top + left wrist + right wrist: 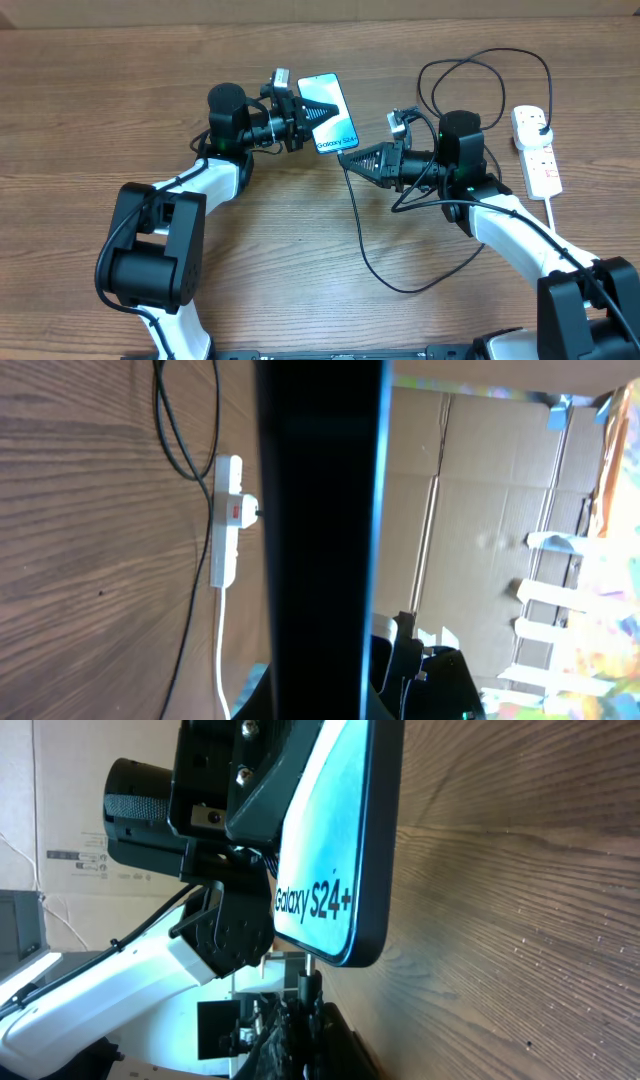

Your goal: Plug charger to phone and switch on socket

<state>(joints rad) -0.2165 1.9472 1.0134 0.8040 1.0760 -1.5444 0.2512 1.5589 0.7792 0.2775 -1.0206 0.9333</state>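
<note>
Left gripper: narrow, clamped across the phone from its 9 o'clock side, around the middle of its length. Phone at about 12 o'clock of the table, lying slantwise, top toward 11, bottom toward 5, cyan screen turned up to the overhead camera. "Galaxy S24+" legible along the bottom end in the right wrist view. From the left wrist, seen edge-on as a dark band with a thin cyan rim. Lifted clear of the wood.

Right gripper: at 5 o'clock of the phone, just beside its bottom end, pointed toward 9–10 o'clock. Narrow, fingers drawn together to a point, with the charger coming out between them, so closed on its connector end. Tip itself too dark and small to make out. Seated in the port or merely beside it: cannot tell.

From that gripper, cable down toward 6 o'clock, round in a loose bend at 5 and back up under the right arm. Then a loop at 12 o'clock of the right wrist, and on to the white plug.

Strip: at 3 o'clock of the table, well apart from the phone, long axis roughly 12 to 6. Plug seated in its 12 o'clock outlet. Red marks on the switches, visible from the left wrist too; on or off not readable. White cord leaving the 6 o'clock end.
</note>
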